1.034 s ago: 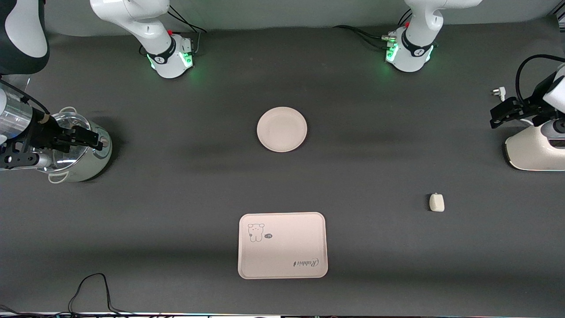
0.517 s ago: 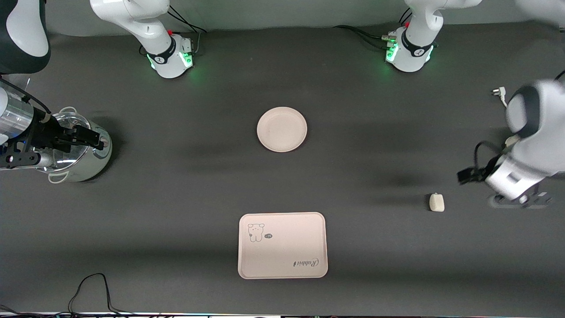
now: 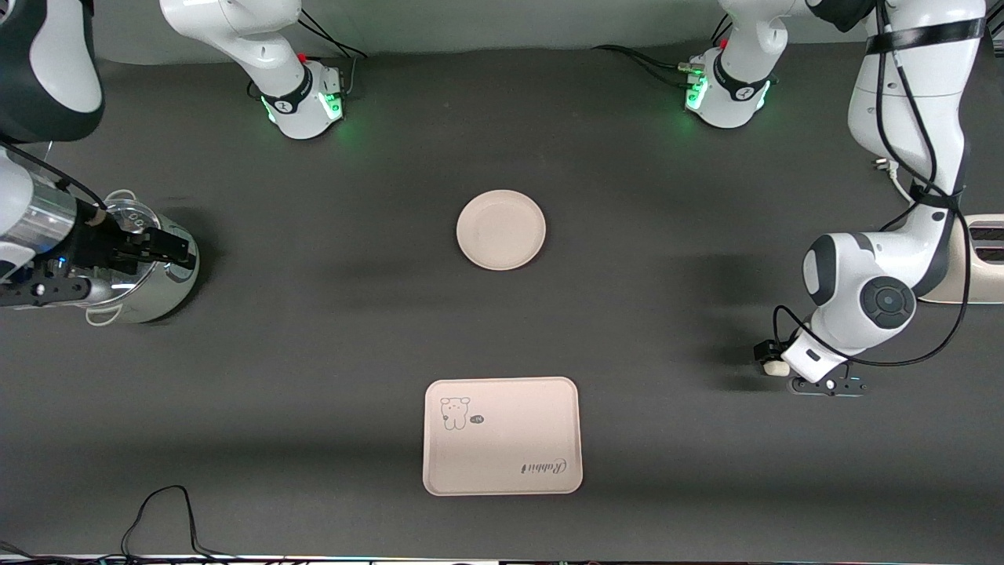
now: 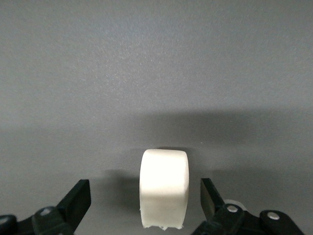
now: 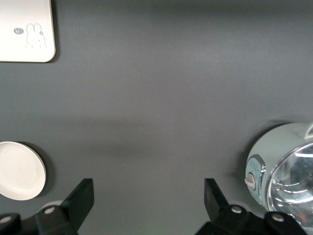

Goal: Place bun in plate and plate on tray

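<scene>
The bun (image 3: 776, 368), a small off-white lump, lies on the dark table toward the left arm's end, nearer the front camera than the plate. My left gripper (image 3: 778, 361) has come down around it. In the left wrist view the bun (image 4: 164, 193) stands between the black fingers (image 4: 78, 198), with a gap on each side, and the left gripper (image 4: 145, 195) is open. The round cream plate (image 3: 500, 230) sits mid-table. The printed tray (image 3: 502, 436) lies nearer the camera. My right gripper (image 3: 176, 249) waits open high above bare table between the plate and the pot, with nothing between its fingers (image 5: 80, 198).
A pale green pot with a glass lid (image 3: 149, 275) stands at the right arm's end. A white appliance (image 3: 980, 263) sits at the left arm's end, with a plug (image 3: 882, 163) lying by it. A black cable (image 3: 157, 510) loops near the front edge.
My left arm has swung from beside the white appliance down to the bun, and its open fingers now straddle it. The right arm has barely shifted. Bun, plate and tray have not moved.
</scene>
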Motion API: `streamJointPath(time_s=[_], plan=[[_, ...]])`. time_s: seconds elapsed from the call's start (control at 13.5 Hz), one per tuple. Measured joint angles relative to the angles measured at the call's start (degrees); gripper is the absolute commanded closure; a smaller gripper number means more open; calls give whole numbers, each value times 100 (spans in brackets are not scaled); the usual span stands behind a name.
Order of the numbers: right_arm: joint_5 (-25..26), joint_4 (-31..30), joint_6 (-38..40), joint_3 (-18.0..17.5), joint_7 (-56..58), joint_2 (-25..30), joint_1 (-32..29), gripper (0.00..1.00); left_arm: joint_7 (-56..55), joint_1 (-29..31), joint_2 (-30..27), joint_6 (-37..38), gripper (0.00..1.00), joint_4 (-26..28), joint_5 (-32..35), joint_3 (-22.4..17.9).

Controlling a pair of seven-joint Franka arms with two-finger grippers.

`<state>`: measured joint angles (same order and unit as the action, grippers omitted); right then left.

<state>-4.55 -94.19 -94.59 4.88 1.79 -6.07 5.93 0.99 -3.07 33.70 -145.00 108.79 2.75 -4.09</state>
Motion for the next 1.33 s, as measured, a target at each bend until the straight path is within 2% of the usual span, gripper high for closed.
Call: streamJointPath(time_s=[0.22,0.3,0.37,0.52,0.66,0.74,0.89,0.96,1.18,1.33], plan=[[-328,-21,-39,-16,118,-328,96,0,18,4,-1,-1,71,8,0,3],[-445,-38,-40,-22,140,-480,174,0,19,4,4,-1,82,15,0,11],[-640,-57,-45,-24,147,-681,294,0,19,3,9,-1,88,17,0,20],[-998,-82,-130,-29,147,-1255,604,0,18,2,13,-1,88,17,0,26],[-1120,-83,-197,-35,148,-1811,762,2,18,1,10,0,87,11,0,30],[-1304,-81,-191,-38,157,-1966,802,8,5,1,-10,9,87,2,-14,37],[-1919,-74,-118,-40,161,-2072,928,8,-185,-9,-261,467,87,-71,-81,124],[-2026,-60,-103,-38,153,-2070,972,0,-411,-25,-560,1028,87,-155,-183,241],[-2104,-43,-365,-11,108,-2271,992,0,-1431,-91,-1926,2791,87,-365,-805,804],[-2110,-45,-453,-13,-81,-2426,1110,0,-2537,-120,-2695,3416,87,-356,-995,1414]])
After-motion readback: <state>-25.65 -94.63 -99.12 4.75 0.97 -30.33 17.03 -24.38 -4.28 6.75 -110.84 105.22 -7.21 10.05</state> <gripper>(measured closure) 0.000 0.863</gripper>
